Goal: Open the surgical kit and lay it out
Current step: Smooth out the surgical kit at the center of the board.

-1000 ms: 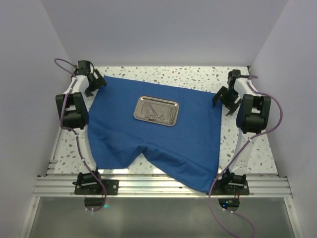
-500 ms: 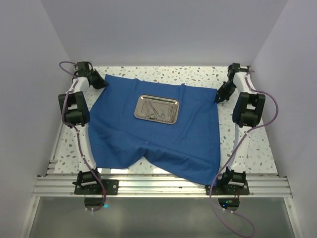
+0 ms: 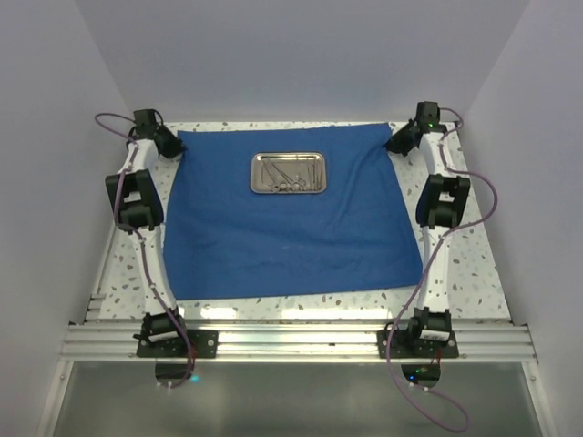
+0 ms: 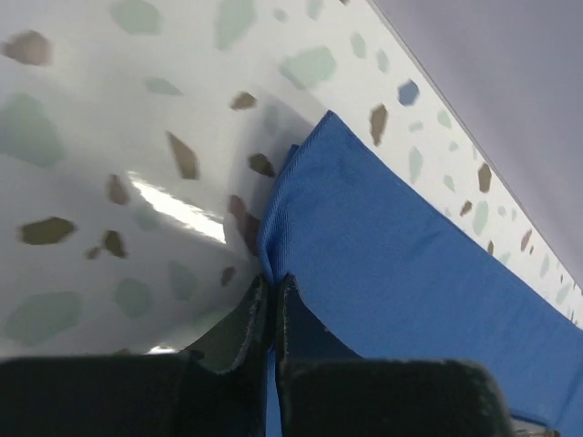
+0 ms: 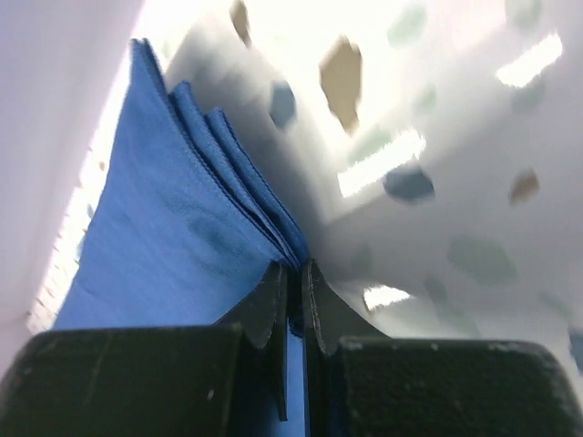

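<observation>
Blue cloth [image 3: 291, 228] lies spread flat on the table [image 3: 460, 264]. Your left fingers [image 4: 244, 330] are pinched shut on its far-left corner, and your right fingers [image 5: 271, 305] are clamped on the bunched far-right corner. The steel tray [image 3: 289, 172] sits on the cloth between both fingers, slightly nearer you.

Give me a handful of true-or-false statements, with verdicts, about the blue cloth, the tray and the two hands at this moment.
1. The blue cloth lies spread open over the table. True.
2. The steel tray sits at the cloth's near edge. False: it sits near the far edge, about midway across.
3. The left hand is shut on the cloth's far left corner. True.
4. The right hand hangs open above the tray. False: it is shut on the cloth's far right corner.
5. Thin metal instruments lie inside the tray. True.
</observation>
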